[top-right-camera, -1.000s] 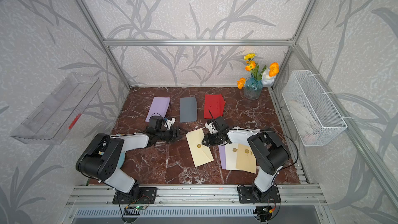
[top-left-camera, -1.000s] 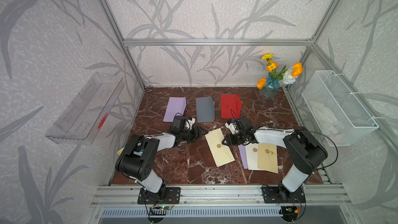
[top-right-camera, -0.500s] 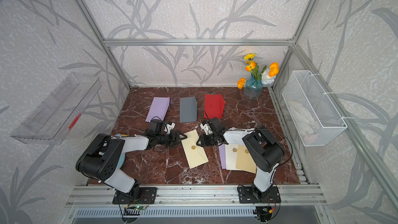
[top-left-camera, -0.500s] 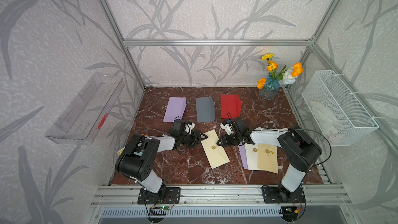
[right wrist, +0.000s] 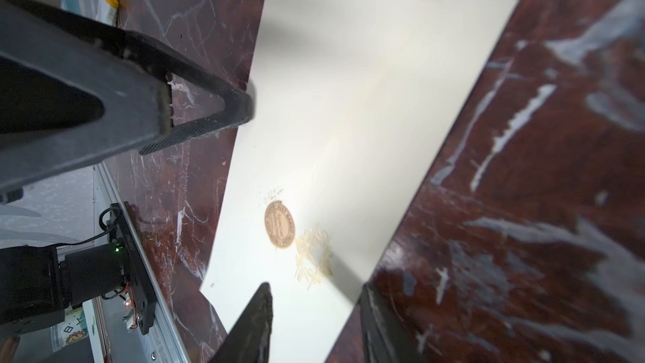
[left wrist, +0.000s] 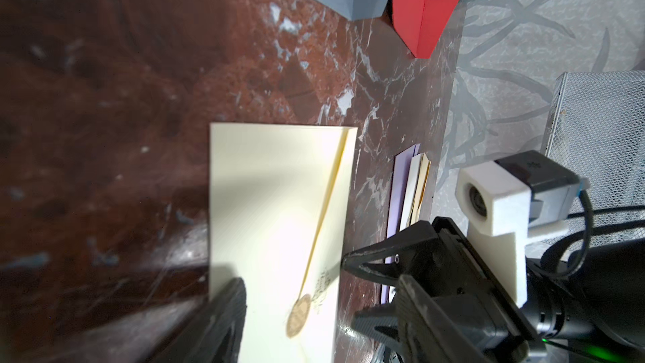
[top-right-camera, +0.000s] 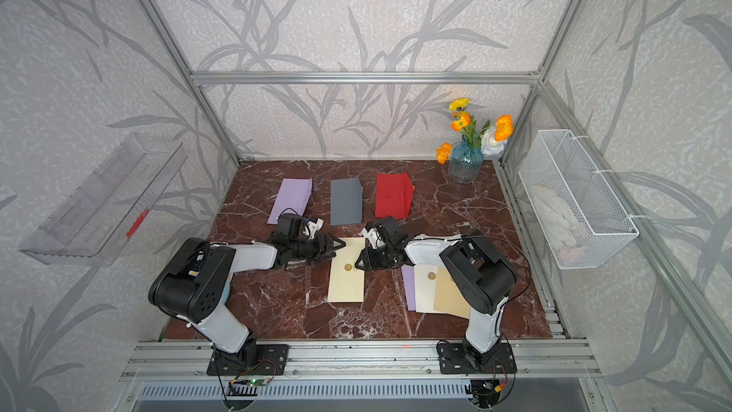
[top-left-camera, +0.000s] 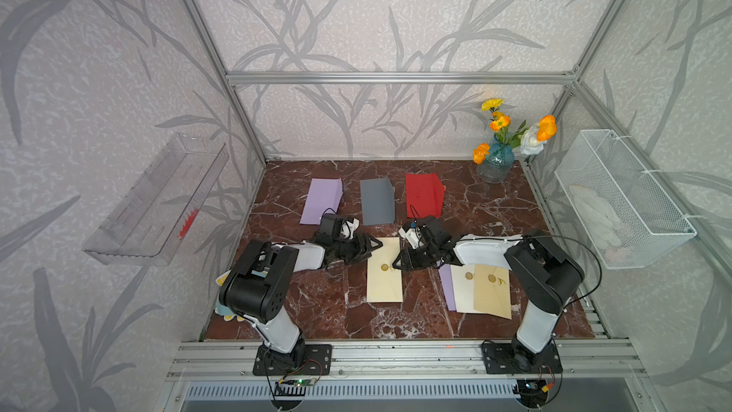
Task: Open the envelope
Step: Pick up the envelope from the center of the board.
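Both arms are folded low, forearms stretched almost level over the tabletop (top-left-camera: 317,311) and reaching in toward each other. The left tool (top-left-camera: 370,246) is spread and holds nothing. One of its fingers (right wrist: 235,108) sits at the left edge of the cream envelope (top-left-camera: 384,287), close to the far corner. The right tool (top-left-camera: 397,264) is spread too and grips nothing. In the right wrist view one finger (right wrist: 260,312) is over the paper and the other is just past the envelope's right edge.

The envelope lies flat between the two tools, long side running near to far. Its flap is down under a round gold seal (top-left-camera: 384,267), just beside the right tool's tips. I can't tell whether any tip actually presses the paper. The left wrist view shows both blurred fingers of its own tool. A fanned pile of envelopes (top-left-camera: 481,289) lies to the right, partly hidden by the right arm.
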`<state>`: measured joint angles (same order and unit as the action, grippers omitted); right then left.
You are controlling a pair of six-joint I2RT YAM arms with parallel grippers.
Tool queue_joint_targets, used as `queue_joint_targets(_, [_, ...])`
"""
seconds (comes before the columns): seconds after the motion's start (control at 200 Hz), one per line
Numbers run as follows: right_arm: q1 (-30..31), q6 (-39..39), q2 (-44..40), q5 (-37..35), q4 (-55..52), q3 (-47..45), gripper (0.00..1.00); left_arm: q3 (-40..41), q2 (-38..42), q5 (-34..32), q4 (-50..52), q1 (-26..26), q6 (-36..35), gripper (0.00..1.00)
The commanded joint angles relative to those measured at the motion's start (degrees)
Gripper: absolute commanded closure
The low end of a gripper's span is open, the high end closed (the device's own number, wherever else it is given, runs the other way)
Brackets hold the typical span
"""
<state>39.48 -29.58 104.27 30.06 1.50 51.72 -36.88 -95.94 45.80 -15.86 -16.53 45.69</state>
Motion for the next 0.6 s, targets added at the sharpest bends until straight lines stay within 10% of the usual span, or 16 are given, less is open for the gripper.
queue_joint_targets(0.0, [1.01, 0.35, 1.83, -1.97, -3.68, -0.48, 0.57, -1.54, 1.06, -0.49, 3.33, -0.43, -2.22, 0.33])
queue_joint_targets(0.595, [1.21, 3.52, -1.27, -4.24, -5.94, 4.51, 0.59, 1.33, 15.95, -8.18, 23.62, -0.38, -7.45, 0.31])
